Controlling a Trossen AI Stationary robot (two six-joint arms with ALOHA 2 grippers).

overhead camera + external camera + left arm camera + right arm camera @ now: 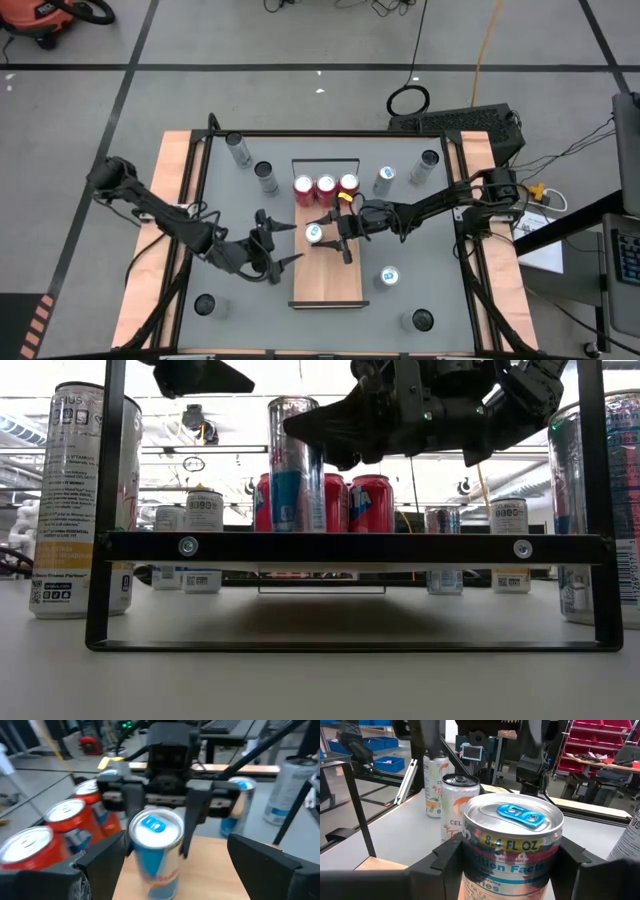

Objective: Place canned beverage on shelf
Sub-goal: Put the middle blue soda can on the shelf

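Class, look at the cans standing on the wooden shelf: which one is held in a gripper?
The blue-tabbed silver can, standing alone mid-shelf between the right gripper fingers. The three red cans stand untouched at the wire-rail end.

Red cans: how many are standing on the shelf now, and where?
3. The red cans stand in one row across the shelf at its wire-rail end: one, the middle, and one nearest the right gripper. None seems hidden.

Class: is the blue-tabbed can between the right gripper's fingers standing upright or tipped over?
Upright. The blue-tabbed can shows its round top from above and stands vertical on the shelf in the low view, with the right gripper closed around it.
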